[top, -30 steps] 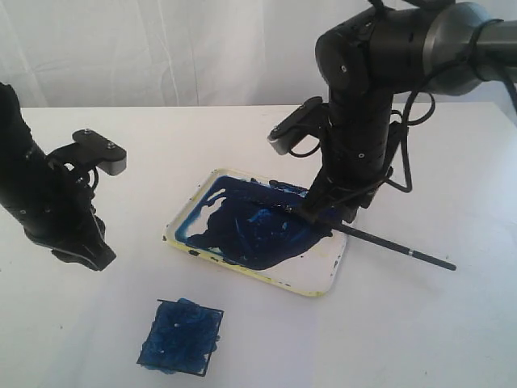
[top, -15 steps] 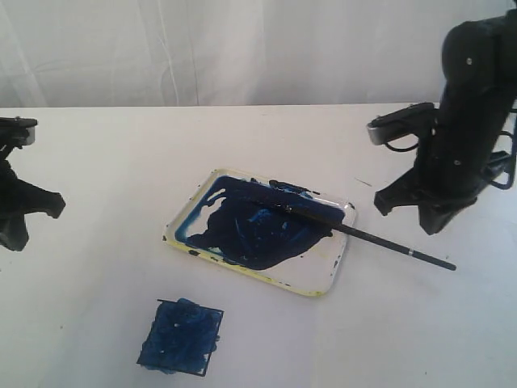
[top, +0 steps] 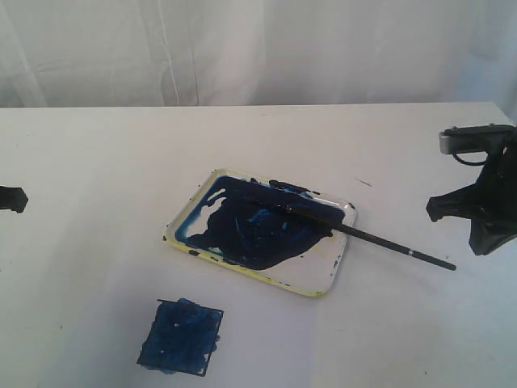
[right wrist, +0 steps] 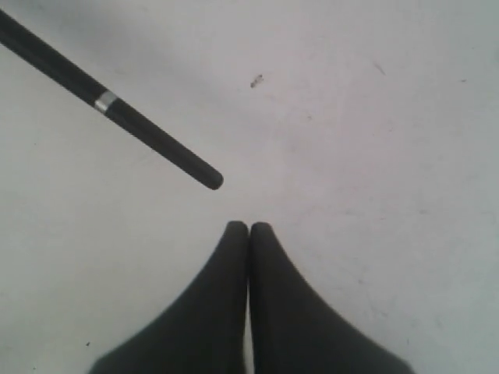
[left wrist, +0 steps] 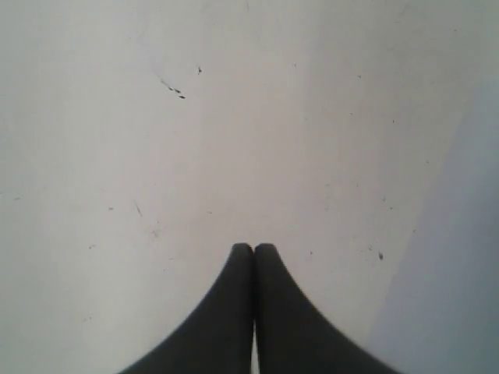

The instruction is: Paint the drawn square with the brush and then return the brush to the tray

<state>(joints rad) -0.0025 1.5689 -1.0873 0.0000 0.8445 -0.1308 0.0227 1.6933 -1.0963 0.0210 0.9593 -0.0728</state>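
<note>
The drawn square [top: 181, 336] near the table's front is smeared dark blue inside its black lines. Behind it lies the tray [top: 319, 281], white with a yellowish rim and a large blue paint patch. The brush [top: 380, 242] rests with its tip in the tray's paint and its handle sticking out over the right rim onto the table. Its handle end with the silver band [right wrist: 106, 101] shows in the right wrist view, just ahead of my right gripper [right wrist: 249, 227], which is shut and empty. My left gripper [left wrist: 253, 248] is shut over bare table. In the exterior view the right arm [top: 485, 202] stands at the right edge.
A white curtain [top: 258, 48] hangs behind the white table [top: 105, 162]. A small black part of the left arm [top: 11, 199] shows at the left edge of the exterior view. A few dark specks [left wrist: 176, 91] mark the table under the left wrist.
The right arm has let go of the brush in the tray and drawn back to the right edge. The left arm has pulled back left, almost out of view. Both grippers have shut.
</note>
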